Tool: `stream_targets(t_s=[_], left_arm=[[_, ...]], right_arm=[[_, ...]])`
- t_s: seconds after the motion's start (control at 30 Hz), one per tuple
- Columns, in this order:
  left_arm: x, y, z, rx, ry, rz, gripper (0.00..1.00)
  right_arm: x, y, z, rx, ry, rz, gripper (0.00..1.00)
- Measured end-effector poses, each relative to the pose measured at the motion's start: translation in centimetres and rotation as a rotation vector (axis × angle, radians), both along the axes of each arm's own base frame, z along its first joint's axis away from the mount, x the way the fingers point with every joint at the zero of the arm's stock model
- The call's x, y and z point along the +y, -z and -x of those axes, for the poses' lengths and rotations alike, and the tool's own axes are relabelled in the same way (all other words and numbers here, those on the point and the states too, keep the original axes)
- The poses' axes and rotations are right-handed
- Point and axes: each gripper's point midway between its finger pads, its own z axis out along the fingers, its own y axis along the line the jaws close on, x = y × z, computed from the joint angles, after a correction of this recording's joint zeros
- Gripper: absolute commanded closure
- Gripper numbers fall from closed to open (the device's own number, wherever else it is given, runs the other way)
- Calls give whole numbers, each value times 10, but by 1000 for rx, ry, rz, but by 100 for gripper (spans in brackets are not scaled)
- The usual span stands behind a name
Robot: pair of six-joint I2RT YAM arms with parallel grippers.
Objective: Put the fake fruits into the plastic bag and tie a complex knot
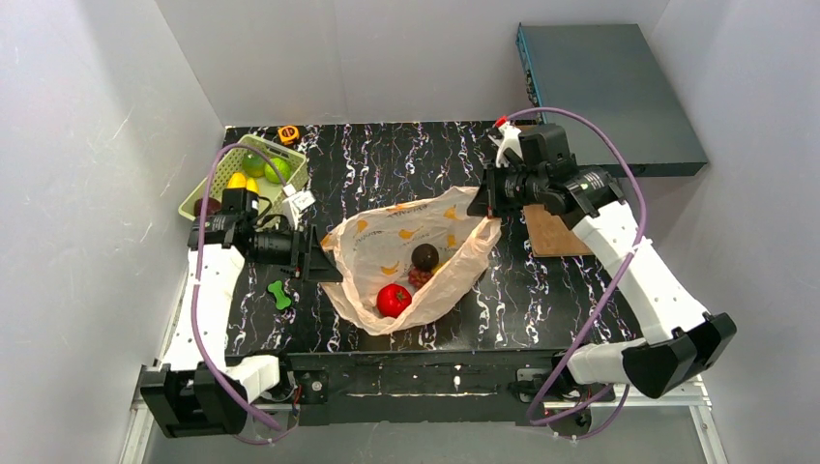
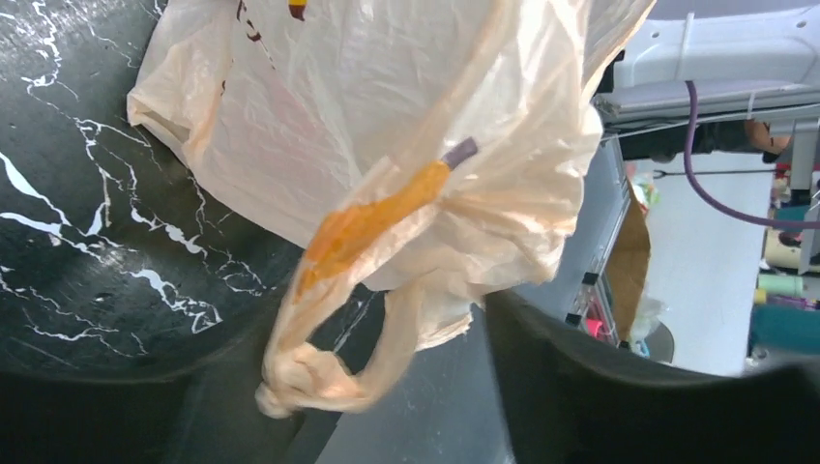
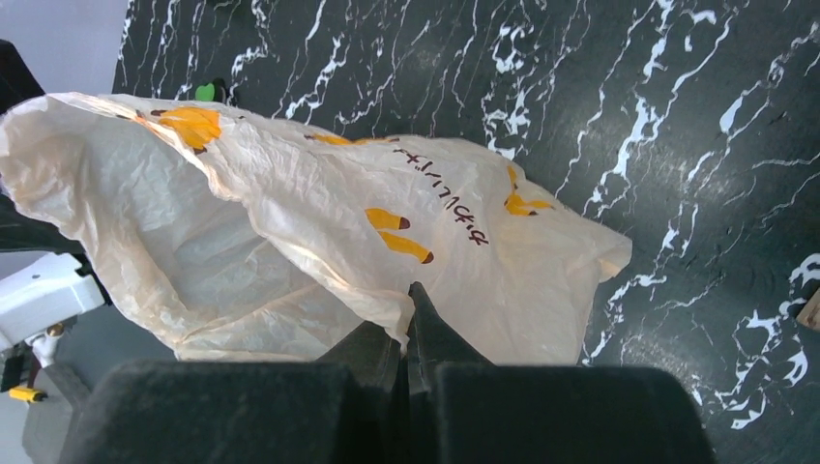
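1. Pinching the rim of the plastic bag (image 1: 387, 242), the right gripper (image 3: 411, 302) is fully closed, and the film is fanning out ahead of and below its fingertips.
2. The left gripper (image 1: 324, 253) is closing with its jaws still well apart, clamping nothing. A bunched handle loop (image 2: 319, 372) is hanging between its fingers.
3. The bag is lying stretched between the two grippers, its mouth gaping upward.
4. A red tomato (image 1: 394, 300), a dark plum (image 1: 424, 256) and a grape bunch (image 1: 420, 277) are sitting inside it, between the grippers.
5. A green lime (image 1: 278, 169) is lying in the green basket (image 1: 224, 164) behind the left gripper, on the side away from the bag.
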Motion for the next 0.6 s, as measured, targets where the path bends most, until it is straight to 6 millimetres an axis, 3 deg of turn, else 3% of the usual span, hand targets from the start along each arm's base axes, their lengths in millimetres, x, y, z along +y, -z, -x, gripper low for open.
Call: stream_targets(t_s=[0.13,0.17,0.27,0.3,0.37,0.4,0.47,0.6], left_arm=[[1,1,-16,47,-32,7,91],[2,-3,-24,38,-62,13,99],[13,-32,-54,-38,-175,34,100],[18,-50,-67,-85,-212,36,100],[24,-72,-85,-153,-244,28,100],[26,-81,-92,-178,-254,23,100],[29,-85,-104,-187,-274,9,100],[36,-71,-116,-127,-318,-21,100]], right_arm=[[6,-5,-15,-11,12,3,99],[7,-7,-19,-16,15,4,89],[13,-20,-34,-48,21,-3,42],[14,-26,-38,-63,20,-5,29],[15,-39,-43,-102,15,-4,9],[14,-45,-44,-119,13,-1,3],[9,-51,-40,-137,11,10,2],[-7,-54,-18,-127,11,47,2]])
